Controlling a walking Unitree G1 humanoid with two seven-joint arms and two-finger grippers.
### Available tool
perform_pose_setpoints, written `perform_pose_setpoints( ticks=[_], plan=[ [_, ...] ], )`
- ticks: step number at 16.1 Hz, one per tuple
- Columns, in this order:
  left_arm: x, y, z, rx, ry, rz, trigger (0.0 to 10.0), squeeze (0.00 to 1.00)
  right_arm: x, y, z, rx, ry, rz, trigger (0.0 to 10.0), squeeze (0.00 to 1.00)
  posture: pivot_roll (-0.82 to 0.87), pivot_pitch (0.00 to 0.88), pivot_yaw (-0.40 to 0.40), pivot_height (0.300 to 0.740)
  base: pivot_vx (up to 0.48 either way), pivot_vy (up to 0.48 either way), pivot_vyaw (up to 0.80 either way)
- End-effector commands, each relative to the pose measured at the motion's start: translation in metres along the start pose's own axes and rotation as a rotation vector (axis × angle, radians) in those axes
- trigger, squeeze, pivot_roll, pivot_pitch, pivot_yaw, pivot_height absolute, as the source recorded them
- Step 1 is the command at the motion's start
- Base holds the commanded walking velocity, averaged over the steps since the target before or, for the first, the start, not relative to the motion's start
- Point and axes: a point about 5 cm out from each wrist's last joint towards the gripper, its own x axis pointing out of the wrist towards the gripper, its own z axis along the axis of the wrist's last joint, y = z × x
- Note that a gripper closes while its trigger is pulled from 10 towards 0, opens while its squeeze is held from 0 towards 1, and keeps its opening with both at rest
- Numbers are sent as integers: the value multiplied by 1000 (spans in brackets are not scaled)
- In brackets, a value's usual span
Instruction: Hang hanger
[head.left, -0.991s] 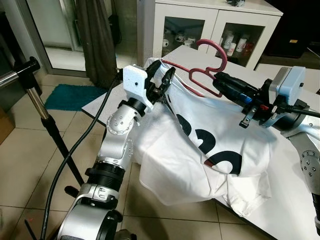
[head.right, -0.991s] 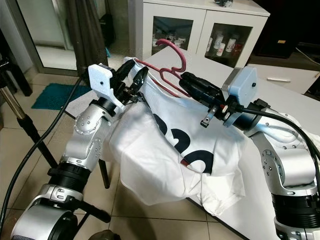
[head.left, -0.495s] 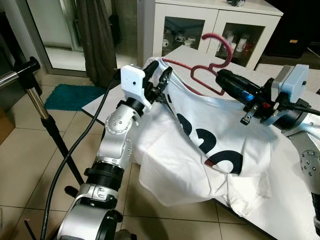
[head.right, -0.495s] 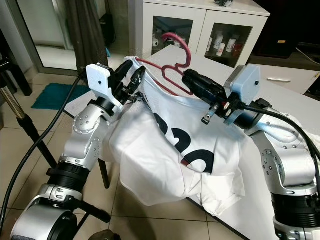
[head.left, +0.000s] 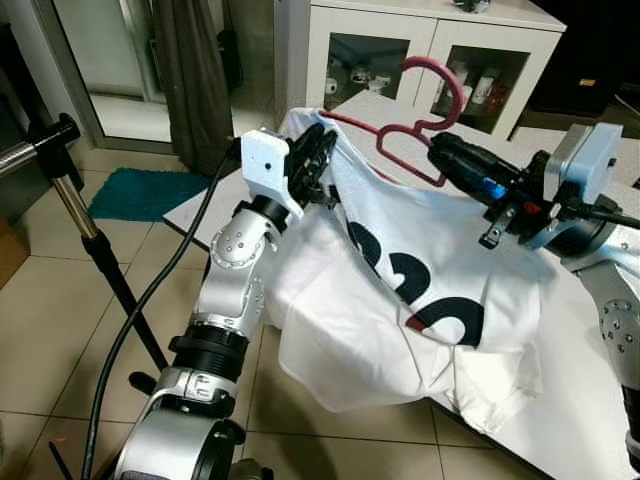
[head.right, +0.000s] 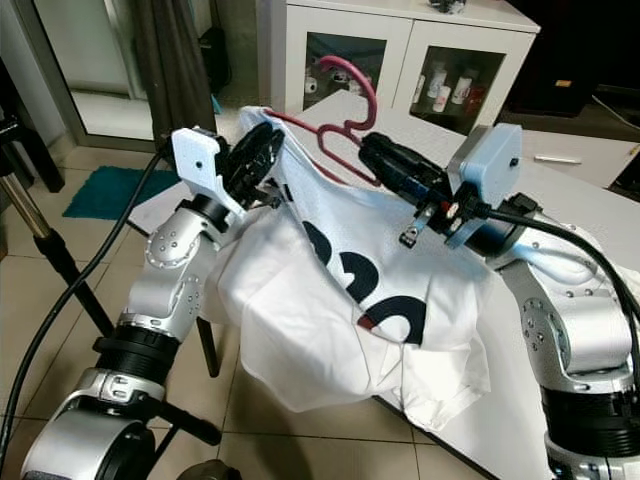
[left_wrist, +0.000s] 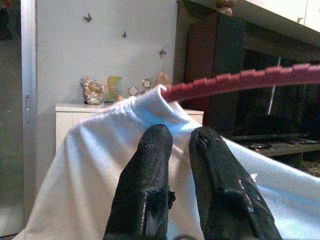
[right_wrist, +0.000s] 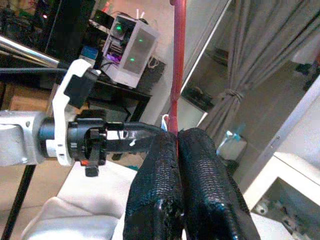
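The right hand (head.left: 437, 150) was closed tightly on the red hanger (head.left: 420, 125), and its two black fingers (right_wrist: 192, 185) pressed the thin red bar from both sides. The hanger was lifted above the counter (head.left: 590, 420), with its hook (head.left: 440, 80) pointing up toward the white cabinet (head.left: 430, 45) behind it. A white T-shirt (head.left: 400, 290) with a dark print was on the hanger; it hung down from the red bar, and its lower part lay on the counter and fell over the counter's front edge.

The left hand (head.left: 318, 160) was at the other end of the hanger, at the shoulder of the T-shirt. Its fingers (left_wrist: 150, 175) were narrow, with only a small gap between them, and the white cloth lay just beyond their tips, directly under the ribbed red arm of the hanger. I cannot tell if they really pinched the cloth.

Beside the counter, on the robot's left, a black stand with a metal rail (head.left: 40, 145) stood on the tiled floor (head.left: 60, 330). A teal mat (head.left: 140, 190) lay on the floor behind it, near a grey curtain (head.left: 195, 70).
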Motion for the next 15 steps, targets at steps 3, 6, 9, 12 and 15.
perform_pose_setpoints(
  ticks=[3, 6, 9, 12, 15],
  plan=[
    [4, -6, 5, -12, -25, -43, 10000, 537, 4, 7, 6, -6, -26, 25, 0, 0, 31, 0, -30, 723, 0, 0, 0],
    [3, -14, 4, -38, -23, -96, 10000, 1000, 4, 5, 5, -19, -18, 7, 0, 0, 32, 0, -30, 723, 0, 0, 0],
    [0, -24, -2, -50, 4, -118, 10000, 0, 4, 2, 1, -29, 5, -22, 0, 0, 34, 0, -31, 723, 0, 0, 0],
    [-1, -24, -4, -45, 13, -101, 10000, 0, 5, 2, 1, -25, -2, -23, 0, 0, 36, 0, -32, 723, 0, 0, 0],
    [2, -9, 2, -33, -4, -37, 3490, 0, 6, 2, 3, -23, -12, -18, 0, 0, 35, 0, -34, 723, 0, 0, 0]
  ],
)
